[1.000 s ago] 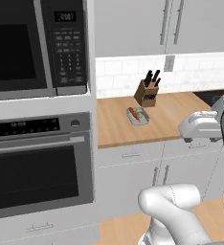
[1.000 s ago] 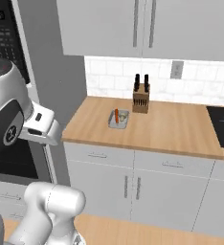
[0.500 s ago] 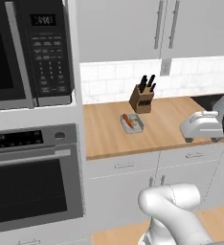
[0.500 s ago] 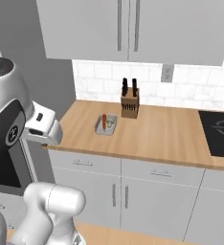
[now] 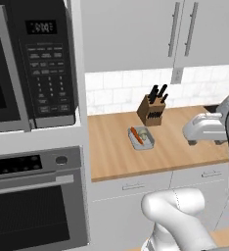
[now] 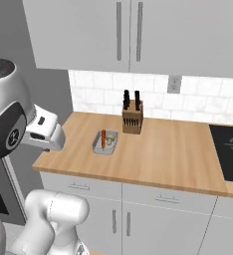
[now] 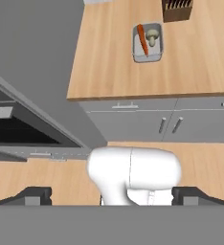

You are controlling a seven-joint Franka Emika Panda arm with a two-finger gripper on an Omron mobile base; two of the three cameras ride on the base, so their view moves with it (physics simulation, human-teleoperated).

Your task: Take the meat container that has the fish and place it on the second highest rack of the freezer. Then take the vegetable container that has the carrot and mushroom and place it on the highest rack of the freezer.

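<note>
While my fingers (image 7: 112,196) stand spread wide and empty, high up, short of the table's (image 7: 104,62) front edge, the vegetable container (image 7: 147,43) sits well ahead; carrot (image 7: 142,39) left, mushroom (image 7: 153,36) right, its long axis running away from me.

Both base views look forward and down from behind the arm at the wooden worktop (image 5: 116,147), sharing the vegetable container (image 5: 141,138) and knife block (image 5: 151,111), which the high hand view, looking steeply down, puts far off at its 1 o'clock.
</note>
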